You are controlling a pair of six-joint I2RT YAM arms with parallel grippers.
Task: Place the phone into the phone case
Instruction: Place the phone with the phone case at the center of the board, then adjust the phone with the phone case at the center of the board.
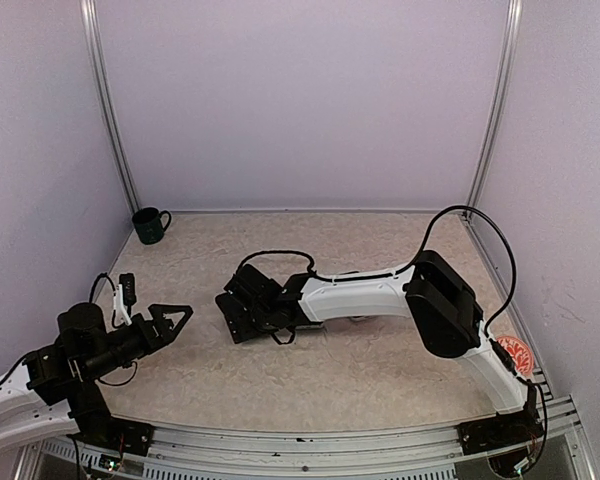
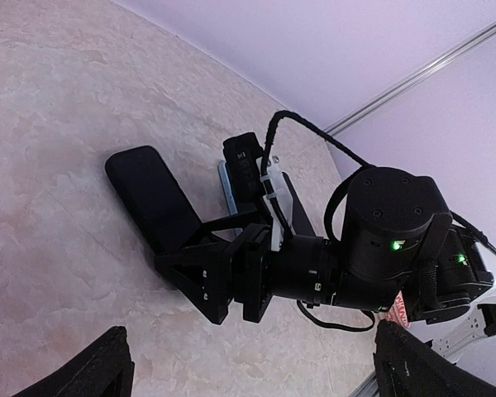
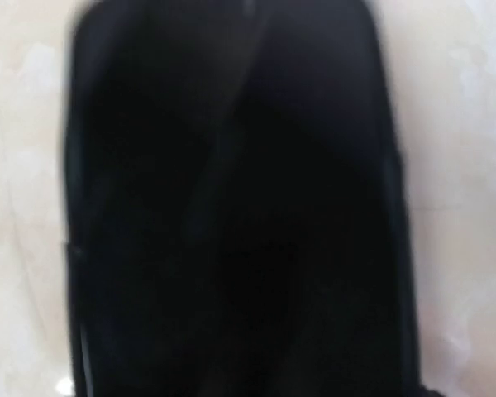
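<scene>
The right gripper (image 1: pixel 242 312) sits low over a flat black slab (image 2: pixel 153 198) at table centre, its jaws spread to either side of the slab and not clearly clenched — whether they bear on it I cannot tell. In the left wrist view a second, pale-edged piece (image 2: pixel 225 184) peeks out under the gripper just behind the slab; which one is the phone and which the case is not clear. The right wrist view is filled with blurred black, so the camera is very close to the slab.

The main risk is a crooked seat: if the gripper presses off-centre, one corner could bind and the slab skate across the smooth table (image 1: pixel 380 240). A push toward 9 o'clock would slide it at the left gripper (image 1: pixel 170 320), which hangs released and empty, near but apart.

Open room lies toward 12 o'clock and 6 o'clock of the slab. The mug (image 1: pixel 150 225) stands well off at 10 o'clock by the wall, and the right arm's cable (image 1: pixel 280 256) loops above the wrist — a snag risk on any sharp twist.
</scene>
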